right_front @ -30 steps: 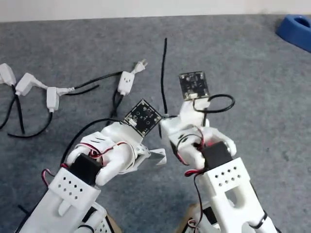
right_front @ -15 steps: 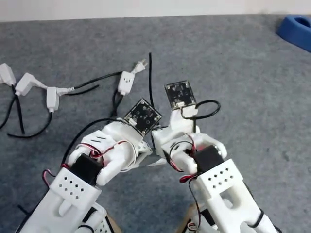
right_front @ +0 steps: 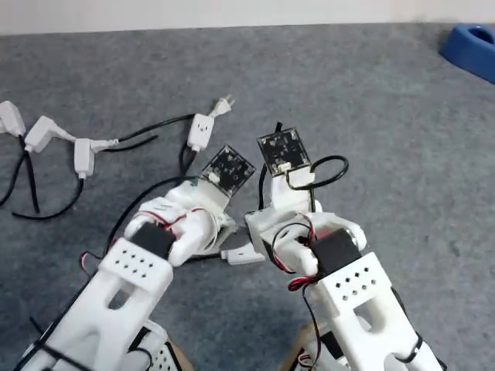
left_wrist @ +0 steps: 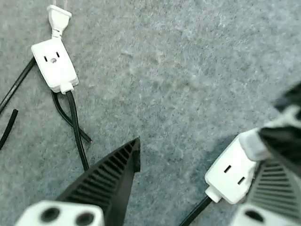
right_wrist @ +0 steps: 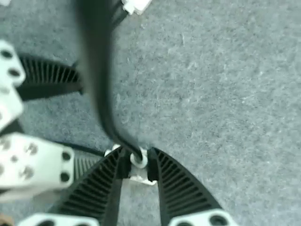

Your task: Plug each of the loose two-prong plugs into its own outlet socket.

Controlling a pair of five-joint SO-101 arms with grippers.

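High view: grey carpet, pale wall behind; left pincer wide, right pincer pinching a plug.

Blue container, far corner, grey carpet.

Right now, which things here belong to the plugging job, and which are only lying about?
For the job: plug held by the right fingers; socket beside the left fingers; second socket with a small plug next to it; white cord ends at the far left.
Lying about: blue object at the far edge.
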